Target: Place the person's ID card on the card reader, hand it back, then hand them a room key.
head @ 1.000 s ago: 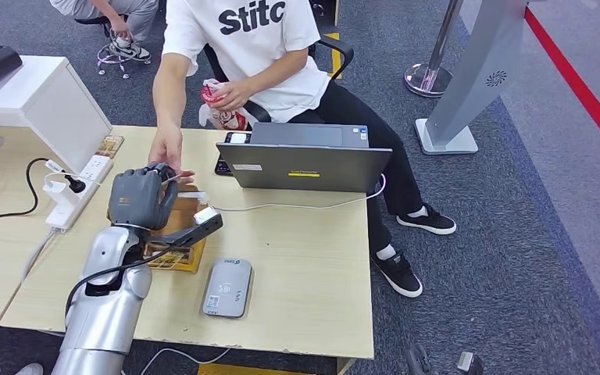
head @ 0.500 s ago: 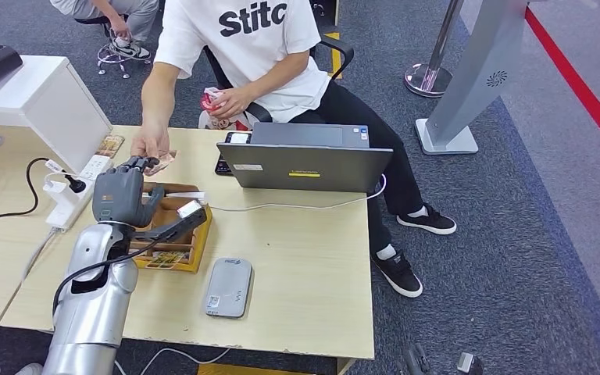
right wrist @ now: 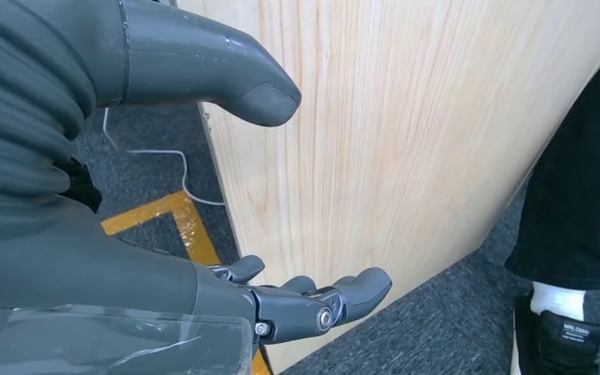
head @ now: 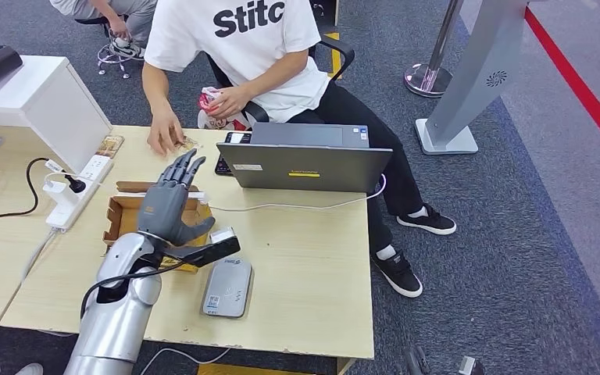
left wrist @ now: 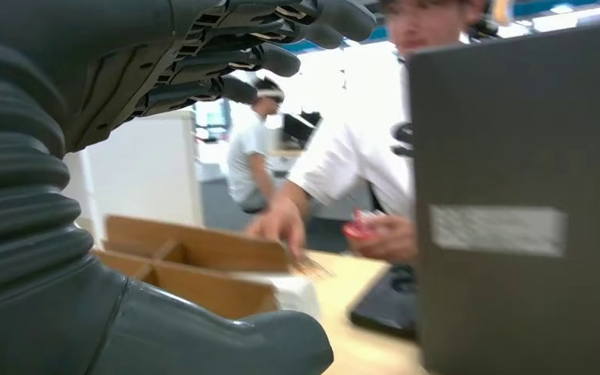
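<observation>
Desk (head: 305, 258), left hand (head: 168, 205) empty, card perhaps returned

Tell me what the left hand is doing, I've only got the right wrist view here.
Observer: The left hand is raised over the cardboard box, fingers spread, holding nothing.
Operator: Is there a card on the reader?
Observer: No, the grey card reader near the front edge of the table has nothing on it.
Operator: Where's the person's hand?
Observer: The person's hand rests on the table by its far edge, left of the laptop.
</observation>
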Tool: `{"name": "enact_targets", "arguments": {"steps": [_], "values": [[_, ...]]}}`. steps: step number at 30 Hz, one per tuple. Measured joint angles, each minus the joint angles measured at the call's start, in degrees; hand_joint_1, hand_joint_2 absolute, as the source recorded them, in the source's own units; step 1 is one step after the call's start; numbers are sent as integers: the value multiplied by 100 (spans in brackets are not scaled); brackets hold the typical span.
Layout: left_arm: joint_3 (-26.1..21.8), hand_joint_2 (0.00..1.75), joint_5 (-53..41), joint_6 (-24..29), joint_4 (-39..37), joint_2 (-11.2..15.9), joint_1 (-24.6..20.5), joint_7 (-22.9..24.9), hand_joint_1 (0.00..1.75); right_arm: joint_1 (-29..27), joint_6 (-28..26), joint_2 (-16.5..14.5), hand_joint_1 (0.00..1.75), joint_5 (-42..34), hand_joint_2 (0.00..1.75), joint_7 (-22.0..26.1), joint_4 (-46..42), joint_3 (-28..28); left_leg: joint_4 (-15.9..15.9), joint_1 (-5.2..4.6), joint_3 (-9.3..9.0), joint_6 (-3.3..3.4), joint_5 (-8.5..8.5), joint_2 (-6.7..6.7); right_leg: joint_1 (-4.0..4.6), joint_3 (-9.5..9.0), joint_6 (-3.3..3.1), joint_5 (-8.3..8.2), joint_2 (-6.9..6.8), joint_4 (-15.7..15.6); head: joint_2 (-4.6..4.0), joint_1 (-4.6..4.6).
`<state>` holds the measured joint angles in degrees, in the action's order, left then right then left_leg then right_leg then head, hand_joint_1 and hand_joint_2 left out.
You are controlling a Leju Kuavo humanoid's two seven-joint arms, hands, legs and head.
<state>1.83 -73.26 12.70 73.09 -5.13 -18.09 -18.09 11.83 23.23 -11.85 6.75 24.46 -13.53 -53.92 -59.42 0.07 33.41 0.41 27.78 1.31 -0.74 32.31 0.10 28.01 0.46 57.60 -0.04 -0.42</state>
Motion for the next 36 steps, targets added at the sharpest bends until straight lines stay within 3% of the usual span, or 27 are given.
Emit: {"name": "enact_targets", "arguments": {"steps": [8,14,25,36], "values": [[1029,175,608,-212,4,517,181,-67,0,-29,48,2,0,-98,175,20,0,-22,1,2,-1,-1,0,-2,1,1,0,0,1,0,0,-2],[1499,175,216,153,219,785,541,264,0,-86,88,14,0,-204,175,96,0,-68,1,1,0,0,0,-2,0,1,0,1,1,0,0,1],[1646,175,-560,694,364,1262,1236,710,0,-170,178,19,0,-300,175,139,-1,-150,2,1,0,0,0,-2,1,1,0,1,1,-1,0,-2],[1597,175,-1179,909,364,1537,1430,1103,0,-206,202,46,0,-379,175,159,-2,-185,2,1,1,-1,0,-1,0,1,0,1,1,0,0,-1]]}}
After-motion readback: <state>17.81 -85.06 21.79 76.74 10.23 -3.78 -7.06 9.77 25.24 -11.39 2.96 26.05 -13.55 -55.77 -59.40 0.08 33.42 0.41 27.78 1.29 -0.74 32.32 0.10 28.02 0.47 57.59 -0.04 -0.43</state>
